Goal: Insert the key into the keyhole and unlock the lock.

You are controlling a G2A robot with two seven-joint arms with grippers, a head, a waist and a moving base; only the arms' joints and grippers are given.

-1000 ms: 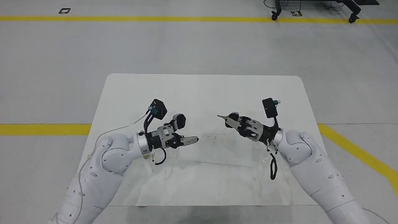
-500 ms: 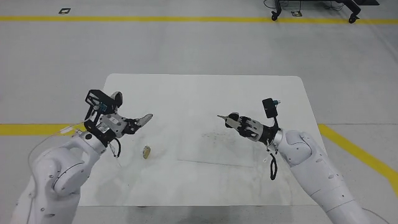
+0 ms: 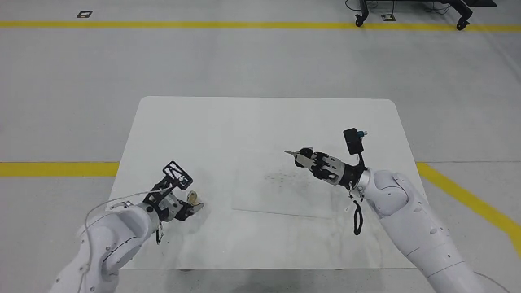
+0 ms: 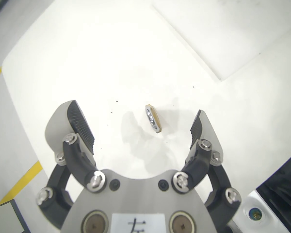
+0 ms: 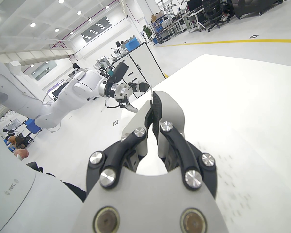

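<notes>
Lock (image 4: 153,118): loose on desk (image 4: 111,49), ungrasped.
Left gripper (image 4: 135,112): spread wide above it.
Right gripper (image 5: 152,98): clamped on key (image 5: 150,90); insertion still to do.

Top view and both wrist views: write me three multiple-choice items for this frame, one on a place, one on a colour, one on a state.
1. The small brass-and-silver padlock lies: A on the white table by the left gripper; B on the grey floor; C inside a box.
2. The floor stripes are: A red; B yellow; C blue.
3. The right gripper is: A open and empty; B shut on the thin silver metal key; C shut on the padlock.
Answers: 1 A, the left wrist view shows it on the table between the spread fingers. 2 B, the stripes read yellow in the top view. 3 B, the key's blade sticks out past closed fingers.
</notes>
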